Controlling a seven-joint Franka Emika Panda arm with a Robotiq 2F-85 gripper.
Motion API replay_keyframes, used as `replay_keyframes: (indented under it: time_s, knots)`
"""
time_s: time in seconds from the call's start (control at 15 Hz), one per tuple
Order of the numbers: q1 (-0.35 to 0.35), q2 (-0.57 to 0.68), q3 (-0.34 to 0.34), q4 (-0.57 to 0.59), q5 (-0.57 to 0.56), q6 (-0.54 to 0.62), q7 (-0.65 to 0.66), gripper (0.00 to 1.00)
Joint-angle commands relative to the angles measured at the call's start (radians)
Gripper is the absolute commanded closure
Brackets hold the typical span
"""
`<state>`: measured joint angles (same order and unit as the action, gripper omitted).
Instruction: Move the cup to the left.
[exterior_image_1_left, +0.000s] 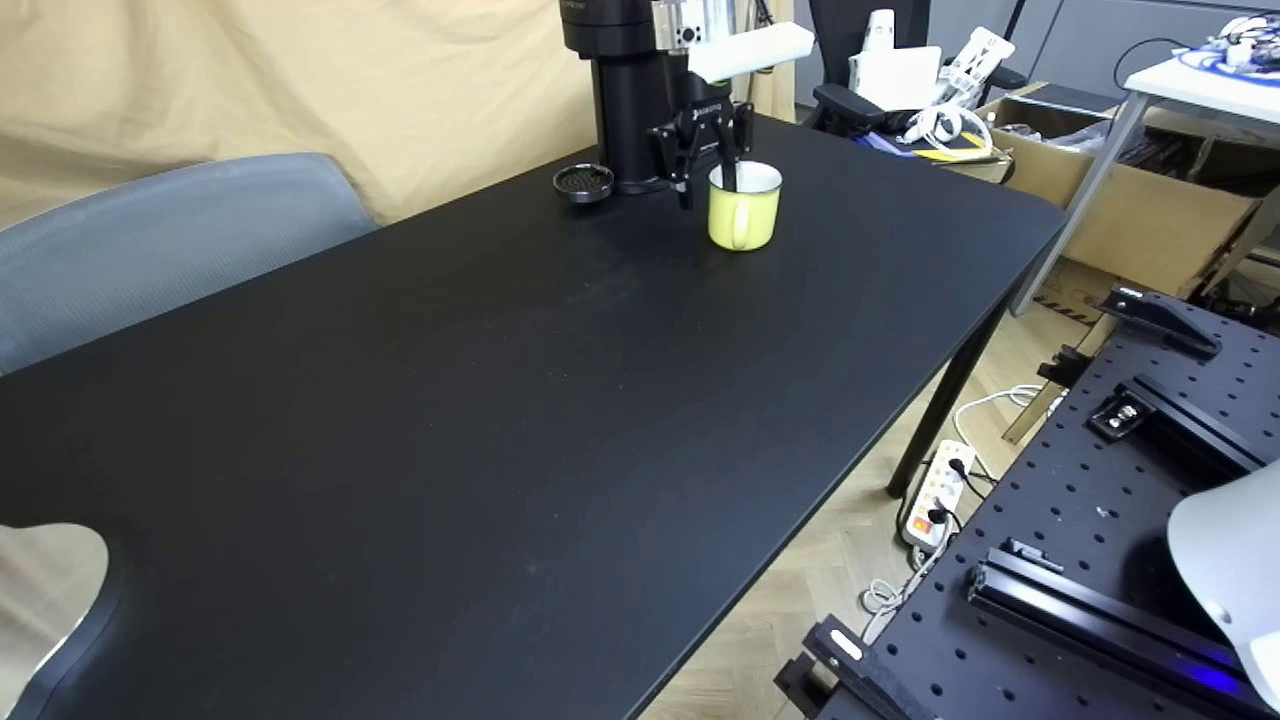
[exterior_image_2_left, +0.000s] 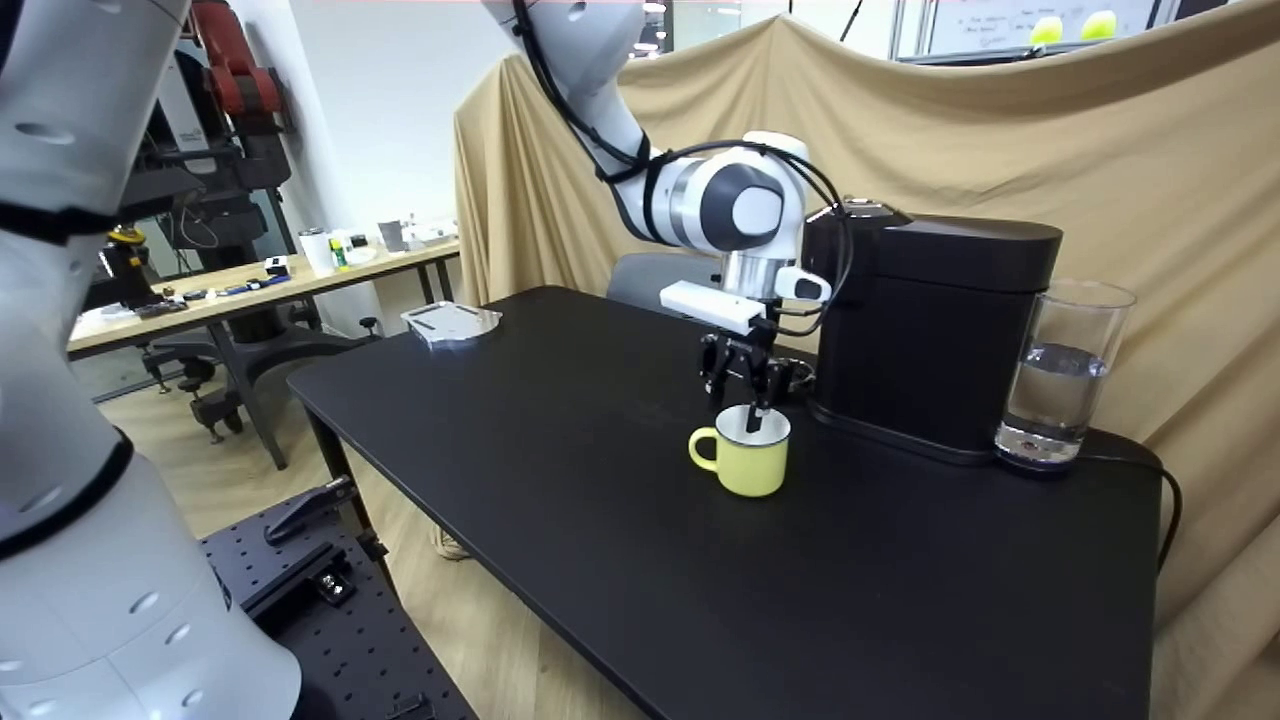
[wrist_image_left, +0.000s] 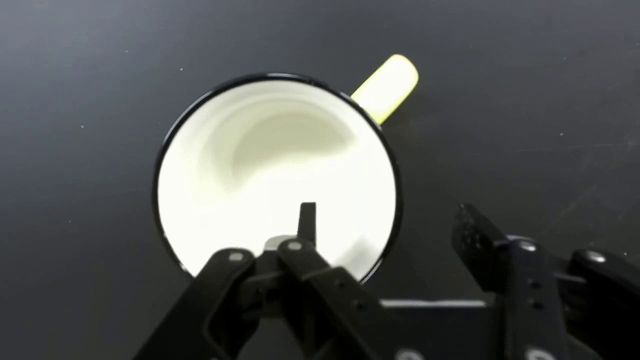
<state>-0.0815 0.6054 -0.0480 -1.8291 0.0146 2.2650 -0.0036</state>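
Observation:
The yellow cup (exterior_image_1_left: 762, 215) stands upright on the black table, and it also shows in an exterior view (exterior_image_2_left: 755, 468). In the wrist view the cup (wrist_image_left: 280, 135) is seen from above, with a white inside, a dark rim and a yellow handle at the upper right. My gripper (exterior_image_1_left: 707, 190) points down at the cup and is open; it also shows in an exterior view (exterior_image_2_left: 735, 412). In the wrist view the gripper (wrist_image_left: 386, 207) has one finger in the cup's opening and the other outside, with the cup wall between them. Neither finger visibly presses the wall.
A black coffee machine (exterior_image_2_left: 920, 340) with a water tank (exterior_image_2_left: 1060, 390) stands close beside the gripper. A small dark round drip tray (exterior_image_1_left: 583, 183) lies by its foot. The black table (exterior_image_1_left: 500, 420) has its front edge towards the robot base. A chair (exterior_image_1_left: 180, 240) stands behind the table.

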Motion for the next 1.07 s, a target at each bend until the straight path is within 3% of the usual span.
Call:
replay_keyframes:
  time_s: [0.0,0.4,1.0]
  knots:
    - [0.000,-0.006,0.004,0.002,0.018,0.002,0.013,0.58]
    - [-0.002,-0.017,-0.007,-0.011,0.015,-0.004,0.021,0.98]
    - [0.037,-0.045,-0.011,0.000,-0.043,-0.028,0.011,0.97]
